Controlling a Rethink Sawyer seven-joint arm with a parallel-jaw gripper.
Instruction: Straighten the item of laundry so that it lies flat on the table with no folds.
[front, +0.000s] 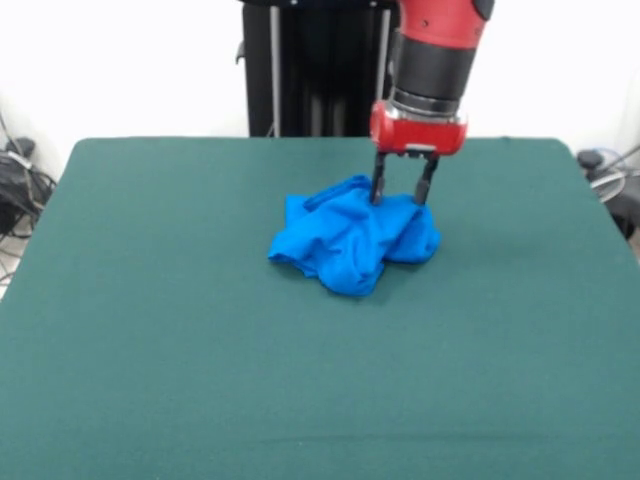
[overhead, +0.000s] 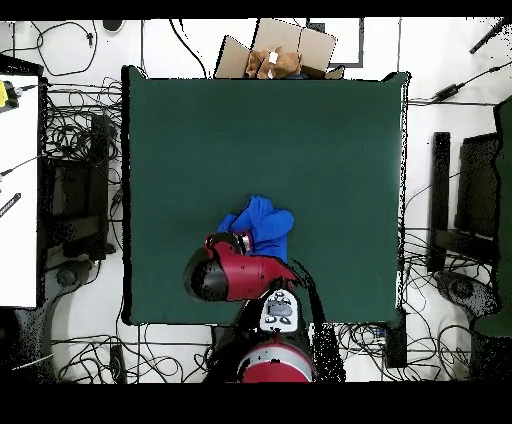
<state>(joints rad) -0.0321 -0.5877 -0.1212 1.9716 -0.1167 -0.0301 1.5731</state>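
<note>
The item of laundry (front: 355, 240) is a bright blue bundle, crumpled into a lump with many folds, a little past the middle of the dark green table (front: 150, 330). My gripper (front: 401, 196) comes down from above at the bundle's far right part. Its two black fingers (front: 378, 186) stand apart, open, with their tips at the top of the cloth. From overhead the blue laundry (overhead: 265, 225) pokes out beyond the red arm (overhead: 235, 275), which hides the gripper and part of the cloth.
A cardboard box (overhead: 280, 50) sits just off the table's edge in the overhead view. Cables, stands and equipment lie on the floor around the table (overhead: 340, 130).
</note>
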